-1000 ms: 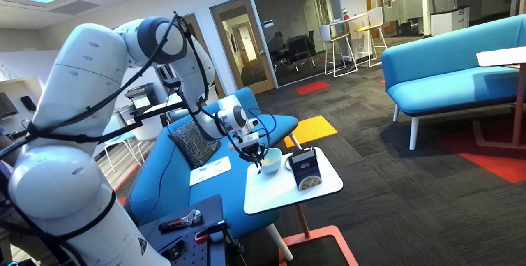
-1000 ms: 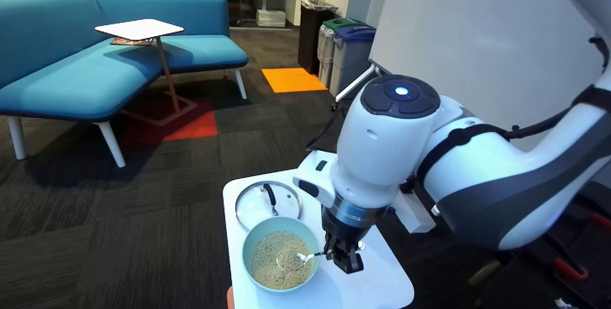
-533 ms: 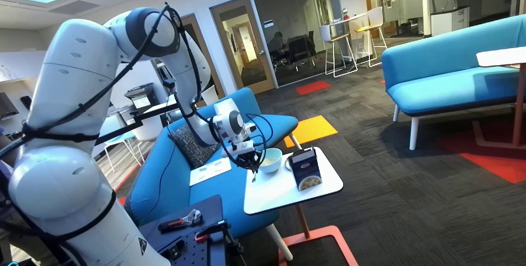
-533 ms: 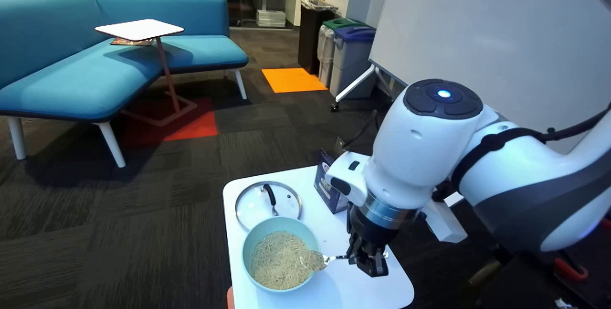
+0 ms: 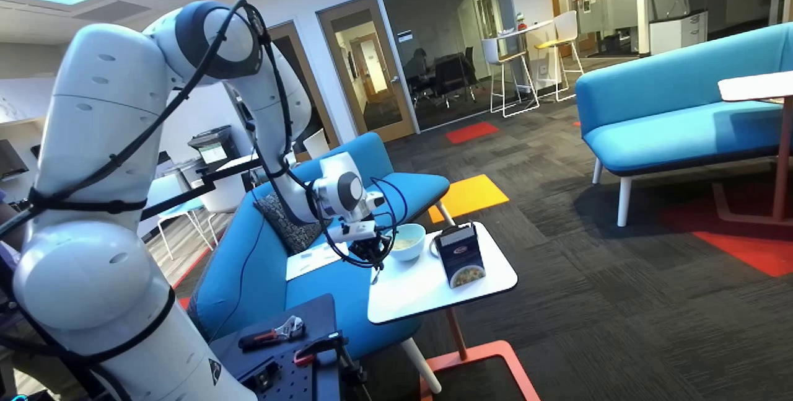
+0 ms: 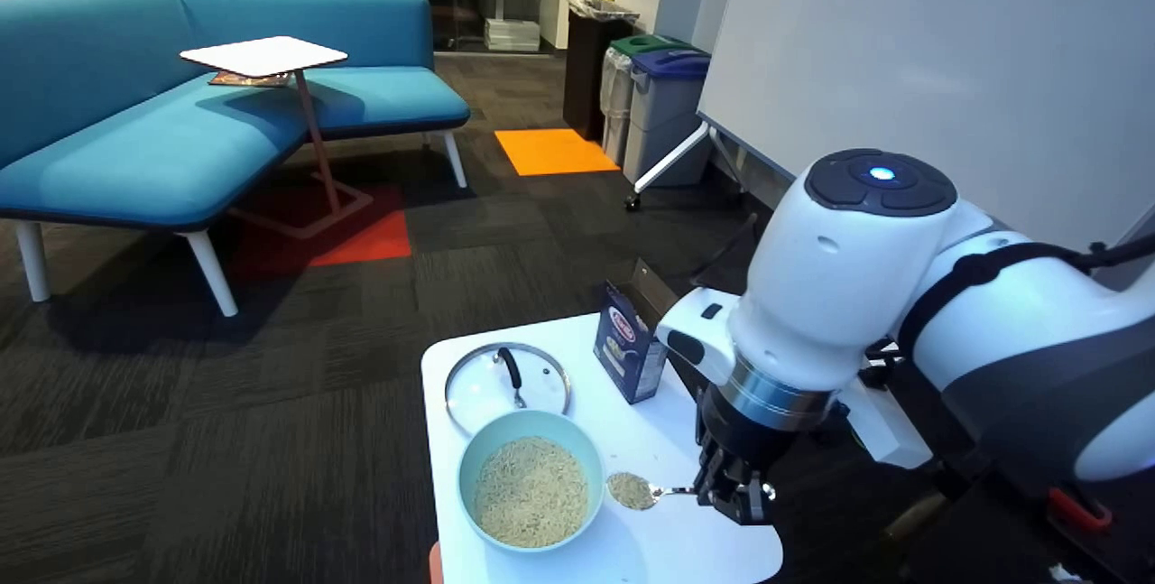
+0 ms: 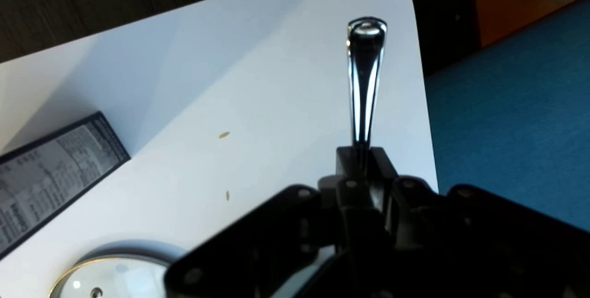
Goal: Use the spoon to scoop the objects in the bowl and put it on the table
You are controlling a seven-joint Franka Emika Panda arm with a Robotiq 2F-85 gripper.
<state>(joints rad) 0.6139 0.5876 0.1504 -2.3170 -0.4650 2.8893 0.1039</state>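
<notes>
One heaped spoonful of rice-like grains (image 6: pixel 630 491) is held on the spoon (image 6: pixel 658 493), above the white side table (image 6: pixel 677 548) and just outside the rim of the pale green bowl (image 6: pixel 516 427). Plenty of grains are left in the bowl, which is set on that table. The spoon's handle is clamped in the gripper (image 7: pixel 362 157). Just beside the bowl, a glass lid (image 6: pixel 508 385) is seen; farther from it, a dark blue food box (image 6: pixel 626 345). Scooping is judged done; setting down on the table (spoon or grains, unclear) is left.

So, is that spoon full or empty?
Full: in an exterior view, a pile of small pale grains covers the head of the spoon.
</notes>
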